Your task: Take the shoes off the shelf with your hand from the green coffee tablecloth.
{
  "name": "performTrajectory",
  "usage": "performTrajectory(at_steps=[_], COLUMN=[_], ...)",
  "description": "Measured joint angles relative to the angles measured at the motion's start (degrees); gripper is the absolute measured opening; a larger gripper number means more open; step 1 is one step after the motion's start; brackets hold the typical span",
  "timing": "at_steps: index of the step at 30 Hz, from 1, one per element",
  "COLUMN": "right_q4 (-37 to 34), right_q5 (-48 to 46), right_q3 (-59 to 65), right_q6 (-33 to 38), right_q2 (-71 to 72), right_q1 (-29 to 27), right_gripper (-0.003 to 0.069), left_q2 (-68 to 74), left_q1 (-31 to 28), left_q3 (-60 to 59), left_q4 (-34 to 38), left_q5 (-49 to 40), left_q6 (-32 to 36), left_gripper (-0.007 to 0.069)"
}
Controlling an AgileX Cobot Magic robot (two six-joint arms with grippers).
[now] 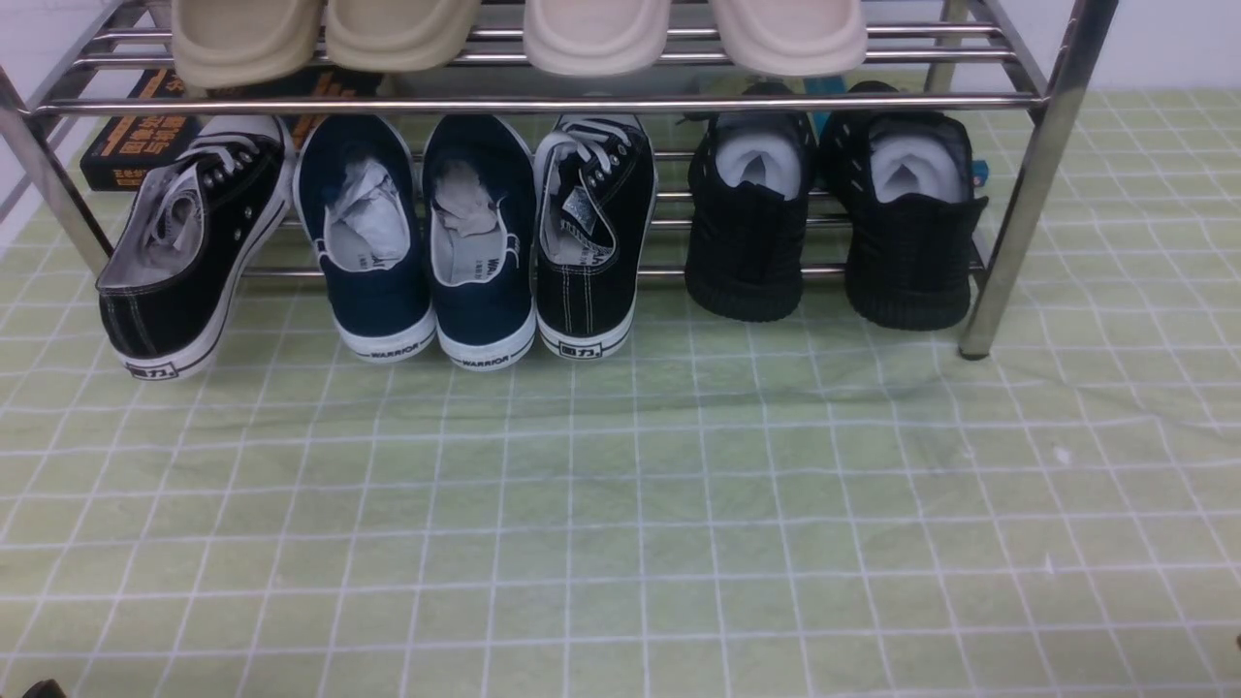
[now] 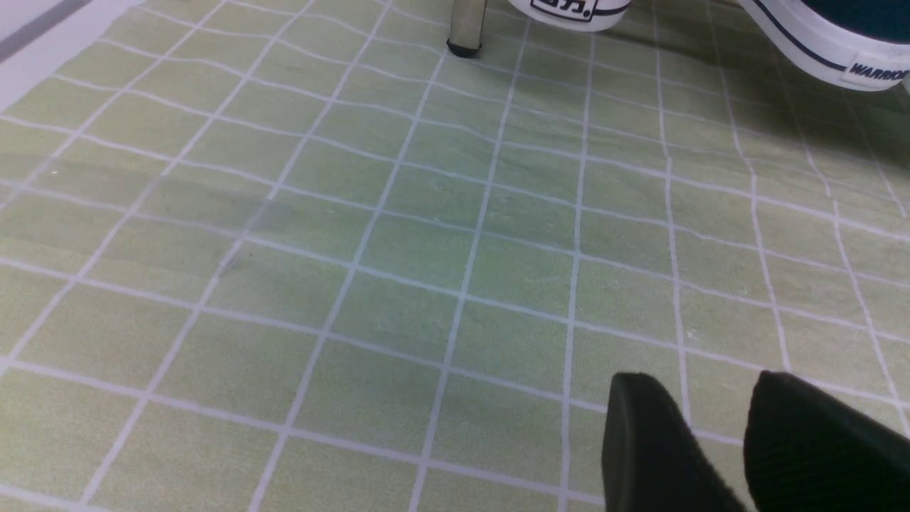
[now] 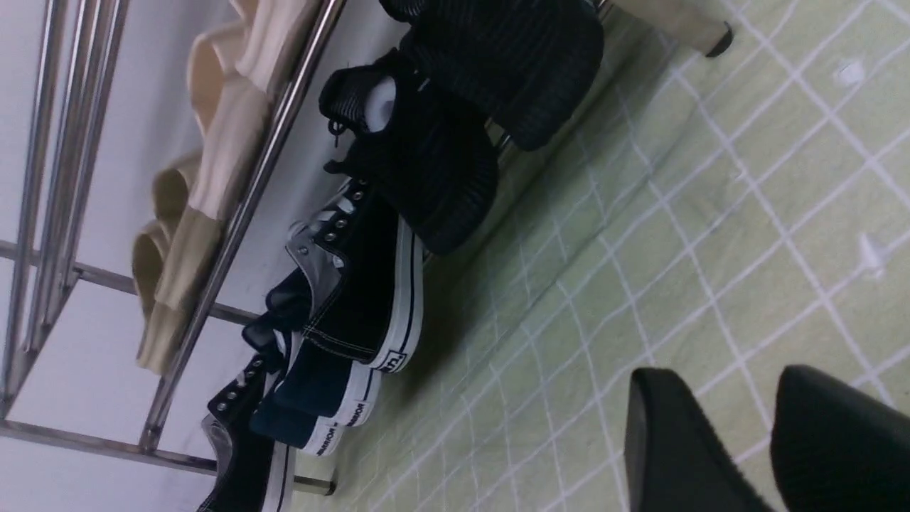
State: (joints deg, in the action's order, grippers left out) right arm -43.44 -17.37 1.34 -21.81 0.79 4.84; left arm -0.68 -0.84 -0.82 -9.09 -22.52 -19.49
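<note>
The shoes, two all-black knit sneakers [image 1: 748, 233] [image 1: 909, 242] with white stuffing, lean heel-down on the right end of the lower tier of the chrome shelf [image 1: 543, 102]. The shelf stands on the green coffee tablecloth [image 1: 620, 504]. The right wrist view shows both shoes [image 3: 426, 171] [image 3: 519, 64] well away from my right gripper [image 3: 725, 373], which is open over bare tablecloth [image 3: 711, 249]. My left gripper [image 2: 704, 377] is also open and empty, low over the cloth [image 2: 355, 249] in front of a shelf leg [image 2: 466, 28]. Neither hand shows clearly in the front view.
On the lower tier, left of the black pair, are black canvas sneakers [image 1: 184, 252] [image 1: 591, 242] and navy slip-ons [image 1: 364, 242] [image 1: 480, 242]. Several beige slippers [image 1: 397, 34] sit on the top tier. A black book with orange print [image 1: 136, 145] lies behind. The shelf's right leg [image 1: 1018, 223] stands beside the black pair.
</note>
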Motion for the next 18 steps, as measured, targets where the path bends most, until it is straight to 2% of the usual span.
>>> performTrajectory(at_steps=[4, 7, 10, 15, 16, 18], right_q4=[-0.9, 1.6, 7.5, 19.3, 19.6, 22.2], right_q5=[0.0, 0.1, -3.4, -20.1, -20.9, -26.8], right_q3=[-3.9, -12.6, -22.0, -37.0, -37.6, -42.4], right_q6=[6.6, 14.6, 21.3, 23.5, 23.5, 24.1], right_q2=[0.0, -2.1, -9.1, -29.5, -29.5, -38.6], right_q1=[0.0, 0.0, 0.0, 0.0, 0.0, 0.0], right_gripper=[0.0200, 0.0106, 0.0002, -0.0003, -0.0003, 0.0004], left_q2=[0.0, 0.0, 0.0, 0.0, 0.0, 0.0], left_q1=[0.0, 0.0, 0.0, 0.0, 0.0, 0.0], left_q3=[0.0, 0.0, 0.0, 0.0, 0.0, 0.0], left_q4=[0.0, 0.0, 0.0, 0.0, 0.0, 0.0], left_q5=[0.0, 0.0, 0.0, 0.0, 0.0, 0.0], left_q6=[0.0, 0.0, 0.0, 0.0, 0.0, 0.0], left_gripper=[0.0242, 0.0242, 0.0242, 0.0242, 0.0242, 0.0242])
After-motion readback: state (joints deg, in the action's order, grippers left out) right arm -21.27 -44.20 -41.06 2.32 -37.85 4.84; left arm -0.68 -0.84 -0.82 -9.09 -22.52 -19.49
